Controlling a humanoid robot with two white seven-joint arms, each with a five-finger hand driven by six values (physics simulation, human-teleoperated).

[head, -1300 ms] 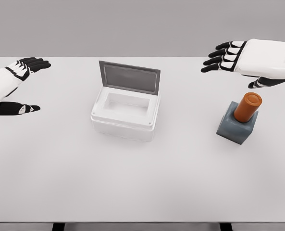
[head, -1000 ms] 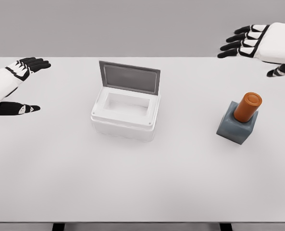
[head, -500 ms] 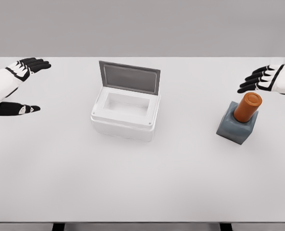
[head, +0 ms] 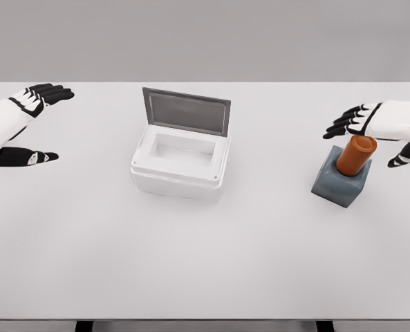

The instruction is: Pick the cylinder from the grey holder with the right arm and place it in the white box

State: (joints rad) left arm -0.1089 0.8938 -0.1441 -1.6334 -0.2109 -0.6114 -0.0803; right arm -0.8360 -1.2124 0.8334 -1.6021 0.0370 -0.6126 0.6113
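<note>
An orange cylinder [head: 352, 155] stands tilted in the grey holder [head: 339, 182] at the right of the white table. My right hand [head: 370, 135] hovers just above and behind the cylinder's top, open, fingers [head: 344, 122] spread to the left and thumb [head: 402, 158] to the right of the cylinder; most of the cylinder's top shows below it. The white box [head: 181, 162] sits at the table's centre with its grey lid [head: 186, 111] standing open at the back. My left hand [head: 26, 121] rests open at the far left.
The white table [head: 205, 263] reaches to the front edge near the picture's bottom. A grey wall lies behind the table's far edge.
My right hand went up and to the right, then came down and left until it hangs right over the cylinder's top. The left hand, box and holder have not moved.
</note>
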